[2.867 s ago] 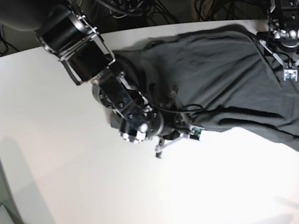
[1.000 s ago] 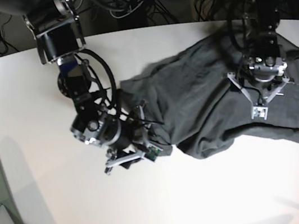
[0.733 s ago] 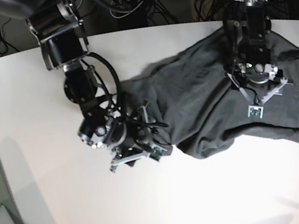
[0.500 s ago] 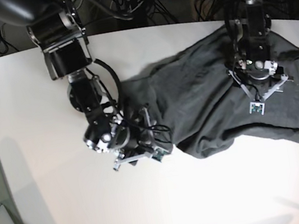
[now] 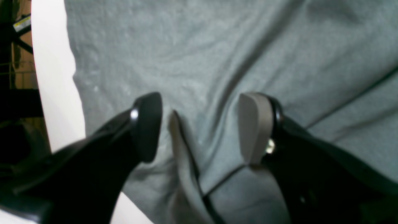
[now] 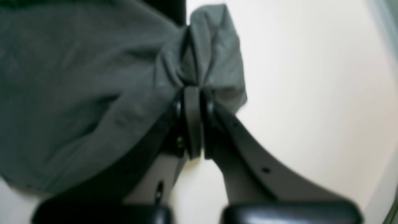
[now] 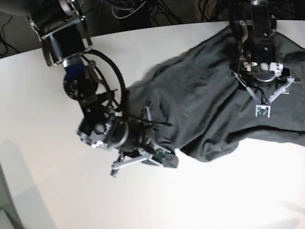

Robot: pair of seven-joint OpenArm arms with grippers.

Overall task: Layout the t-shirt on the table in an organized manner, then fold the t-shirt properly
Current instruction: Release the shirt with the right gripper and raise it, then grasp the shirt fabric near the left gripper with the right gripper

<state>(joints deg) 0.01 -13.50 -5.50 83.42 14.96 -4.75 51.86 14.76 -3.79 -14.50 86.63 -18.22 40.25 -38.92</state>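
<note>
Since 1 second ago: your right gripper (image 6: 192, 93) has closed, fingers now pinching t-shirt (image 7: 218, 92) edge for spreading pull. Left gripper (image 5: 199, 124) hangs spread over cloth, gripping nothing. Shirt lies bunched on table (image 7: 35, 110); layout incomplete.

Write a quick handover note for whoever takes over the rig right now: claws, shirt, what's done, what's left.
Right claw: shut on a bunched edge of the t-shirt, at the cloth's end nearest that arm.
Left claw: open, low over the t-shirt near its other end, holding nothing; a small ridge of cloth stands between the fingers.
T-shirt: crumpled and wrinkled on the table, not spread flat.
Done: one edge gripped.
Left: grip with the left claw, pull the t-shirt flat, then fold it.
</note>
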